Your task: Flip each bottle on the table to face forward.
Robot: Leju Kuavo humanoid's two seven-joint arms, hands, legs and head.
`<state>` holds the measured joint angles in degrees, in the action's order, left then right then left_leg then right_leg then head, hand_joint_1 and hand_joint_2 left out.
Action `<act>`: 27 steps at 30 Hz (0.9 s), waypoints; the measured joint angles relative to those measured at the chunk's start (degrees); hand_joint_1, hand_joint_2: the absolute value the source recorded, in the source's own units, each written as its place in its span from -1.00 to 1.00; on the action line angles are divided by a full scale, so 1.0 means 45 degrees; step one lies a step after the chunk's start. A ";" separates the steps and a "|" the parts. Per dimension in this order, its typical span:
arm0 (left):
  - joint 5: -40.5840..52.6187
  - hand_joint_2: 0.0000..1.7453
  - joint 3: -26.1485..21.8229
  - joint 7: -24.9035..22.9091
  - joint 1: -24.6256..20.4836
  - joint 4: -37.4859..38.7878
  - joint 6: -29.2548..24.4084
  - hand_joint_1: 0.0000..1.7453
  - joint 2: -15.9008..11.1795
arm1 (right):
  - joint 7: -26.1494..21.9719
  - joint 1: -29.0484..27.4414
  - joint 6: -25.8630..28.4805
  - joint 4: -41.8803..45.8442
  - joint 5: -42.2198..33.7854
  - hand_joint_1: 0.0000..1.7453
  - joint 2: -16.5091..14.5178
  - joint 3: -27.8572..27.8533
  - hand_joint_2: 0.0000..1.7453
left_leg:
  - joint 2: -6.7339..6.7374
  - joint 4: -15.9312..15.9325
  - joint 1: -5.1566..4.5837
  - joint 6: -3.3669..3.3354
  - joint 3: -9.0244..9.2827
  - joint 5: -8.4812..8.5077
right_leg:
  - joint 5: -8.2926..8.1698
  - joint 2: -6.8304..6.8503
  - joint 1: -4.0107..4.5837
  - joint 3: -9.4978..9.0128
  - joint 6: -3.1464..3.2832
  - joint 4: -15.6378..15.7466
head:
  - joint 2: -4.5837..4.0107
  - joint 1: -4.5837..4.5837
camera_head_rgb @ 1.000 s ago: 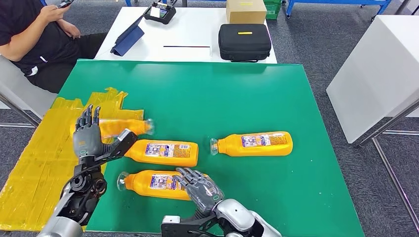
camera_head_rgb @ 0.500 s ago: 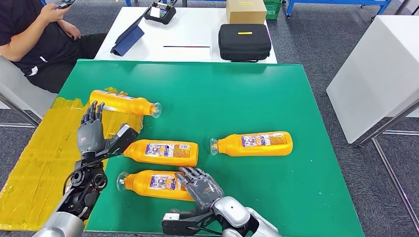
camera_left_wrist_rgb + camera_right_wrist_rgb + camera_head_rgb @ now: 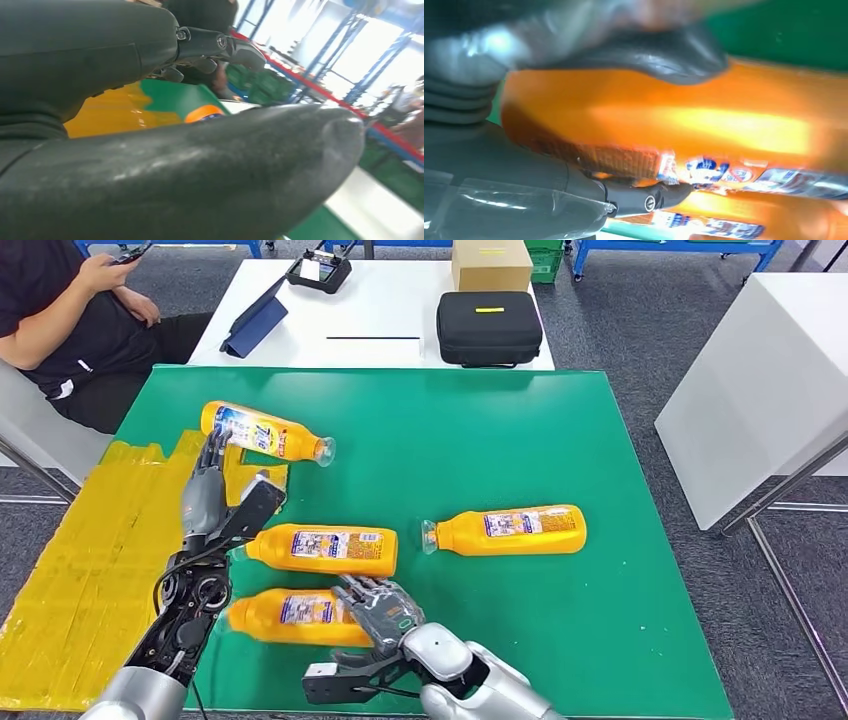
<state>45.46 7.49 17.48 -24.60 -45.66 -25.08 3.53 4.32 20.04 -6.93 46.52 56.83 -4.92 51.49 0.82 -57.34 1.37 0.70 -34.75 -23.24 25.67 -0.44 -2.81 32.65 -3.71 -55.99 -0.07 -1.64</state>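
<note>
From the head view, four orange bottles lie on their sides on the green table. The right hand grips the nearest bottle. The left hand is open, fingers spread, just below the far bottle.

In the left wrist view, the left hand's fingers hold nothing.

The right wrist view is blurry; the right hand's fingers seem wrapped round an orange bottle.

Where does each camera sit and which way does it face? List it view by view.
Head view: high on the body, looking down at the green table; both arms show.
Left wrist view: behind the left hand, facing shelving.
Right wrist view: behind the right hand, on the near bottle.
Shared: that near bottle under the right hand.
</note>
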 joint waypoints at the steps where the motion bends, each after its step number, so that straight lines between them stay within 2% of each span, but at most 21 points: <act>1: -0.0130 -1.00 0.0085 0.0032 0.0027 -0.0160 0.0021 -1.00 0.0023 | 0.0000 0.0095 -0.0001 -0.0262 0.0050 1.00 -0.0096 0.0084 1.00 | 0.0003 0.0001 0.0001 0.0003 0.0022 -0.0003 | 0.0000 -0.0008 0.0000 -0.0017 0.0001 0.0000 | 0.0000 0.0001; 7: -0.0893 -1.00 0.0437 0.0240 0.0092 -0.0673 -0.0005 -1.00 0.0084 | -0.0134 0.0712 -0.0052 -0.1638 0.0206 1.00 -0.0652 0.0526 1.00 | 0.0020 0.0006 0.0004 0.0015 0.0139 -0.0021 | 0.0006 -0.0045 0.0001 -0.0049 0.0006 0.0005 | 0.0000 -0.0002; 15: -0.1628 -1.00 0.0576 0.0494 0.0085 -0.0729 -0.0054 -1.00 0.0099 | -0.0259 0.1316 -0.0096 -0.2804 0.0396 1.00 -0.1066 0.1083 1.00 | 0.0038 0.0010 0.0004 0.0027 0.0234 -0.0043 | 0.0014 -0.0065 0.0001 -0.0064 0.0009 0.0008 | 0.0000 -0.0001; 20: -0.2560 -1.00 0.0546 0.0696 0.0089 -0.0753 0.0055 -1.00 0.0108 | -0.0925 0.1562 -0.0064 -0.3173 -0.0831 1.00 -0.1079 0.1032 1.00 | 0.0038 0.0010 0.0004 0.0026 0.0256 -0.0042 | 0.0014 -0.0068 0.0001 -0.0095 0.0009 0.0007 | 0.0000 -0.0005; 23: -0.3497 -1.00 0.0375 0.0828 0.0130 -0.0867 0.0514 -1.00 0.0096 | -0.1824 0.1637 -0.0231 -0.3155 -0.2296 1.00 -0.0792 0.0596 1.00 | 0.0019 0.0008 -0.0002 0.0015 0.0251 -0.0033 | 0.0013 -0.0065 -0.0004 -0.0109 0.0007 0.0009 | 0.0000 -0.0004; 27: -0.5071 -1.00 -0.0184 0.0922 0.0408 -0.1347 0.1379 -1.00 -0.0020 | -0.2861 0.1298 -0.1018 -0.1901 -0.4441 1.00 0.0456 -0.0416 1.00 | -0.0022 0.0003 -0.0010 -0.0007 0.0212 -0.0019 | 0.0003 -0.0023 -0.0011 -0.0171 -0.0007 0.0049 | 0.0000 0.0004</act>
<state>22.64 6.66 21.63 -22.77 -51.72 -18.87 3.44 -8.56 25.88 -11.51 37.96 36.84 -2.87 49.62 0.73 -57.33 1.32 0.67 -33.80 -23.32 25.68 -0.55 -2.86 31.88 -3.74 -55.77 -0.07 -1.63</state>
